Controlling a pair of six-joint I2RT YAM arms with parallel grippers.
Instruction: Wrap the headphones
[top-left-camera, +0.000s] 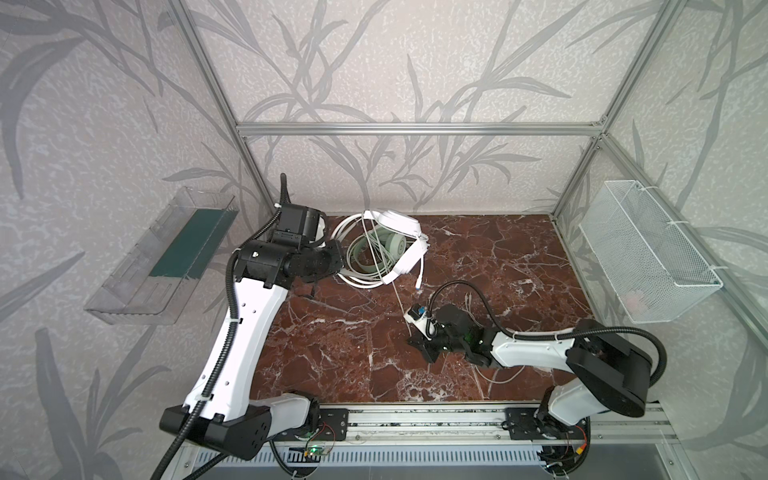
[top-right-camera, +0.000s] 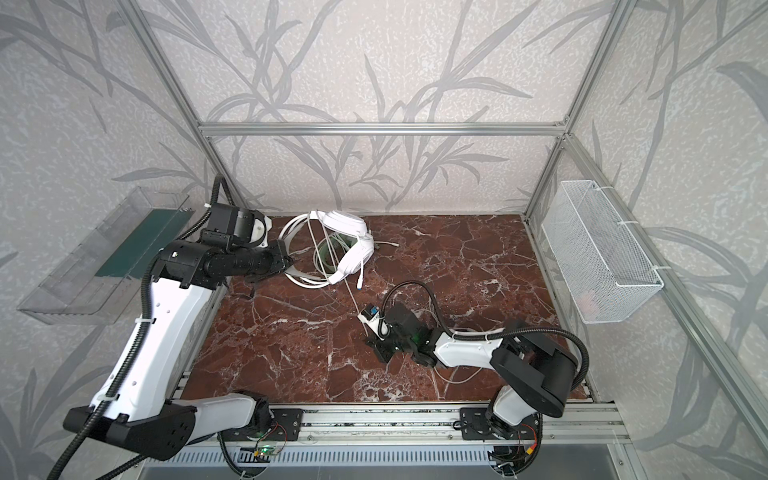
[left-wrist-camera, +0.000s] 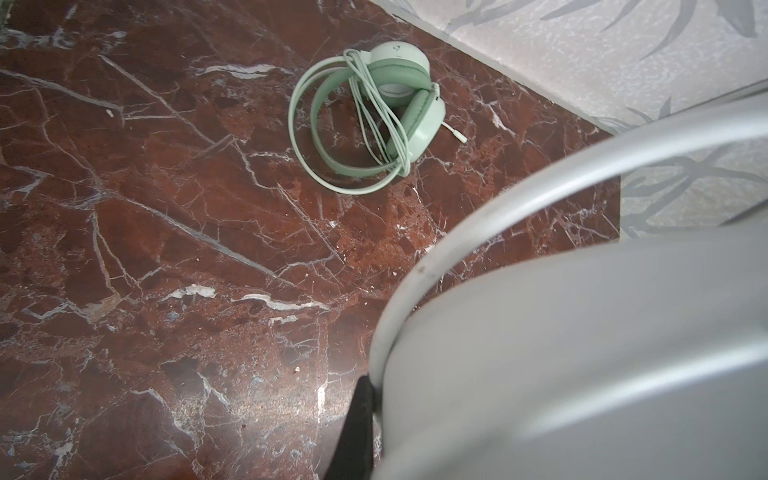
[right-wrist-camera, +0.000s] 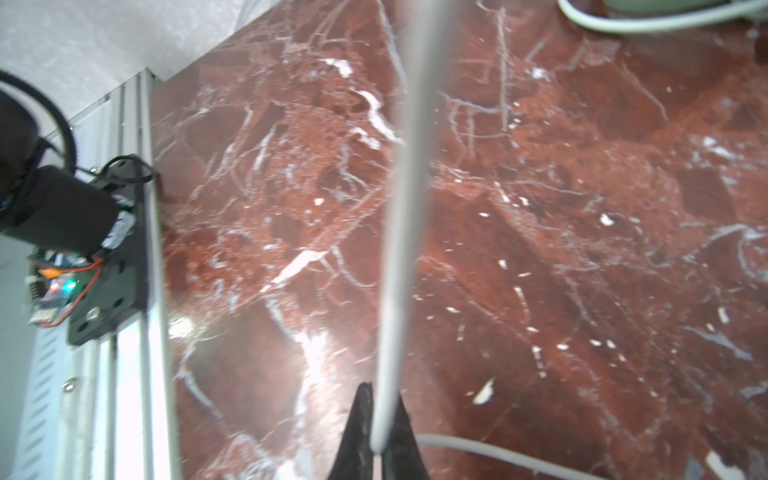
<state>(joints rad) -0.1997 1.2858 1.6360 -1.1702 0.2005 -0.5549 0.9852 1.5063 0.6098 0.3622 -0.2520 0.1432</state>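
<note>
The white headphones (top-left-camera: 399, 226) hang tilted above the back of the marble table, large and blurred in the left wrist view (left-wrist-camera: 582, 340). My left gripper (top-left-camera: 336, 266) (left-wrist-camera: 370, 392) is shut on their band. Beneath them the mint-green headphones (top-left-camera: 388, 249) (left-wrist-camera: 374, 116) lie flat, their cable looped around them. A thin white cable (top-left-camera: 400, 299) (right-wrist-camera: 409, 187) runs taut from the white headphones to my right gripper (top-left-camera: 413, 337) (right-wrist-camera: 380, 424), which is shut on it low over the table's middle. The rest of that cable (top-left-camera: 500, 376) trails under the right arm.
A clear plastic bin (top-left-camera: 162, 262) hangs on the left wall and a white mesh basket (top-left-camera: 648, 257) on the right wall. An aluminium rail (top-left-camera: 424, 419) carrying both arm bases runs along the front edge. Frame posts stand at the back corners.
</note>
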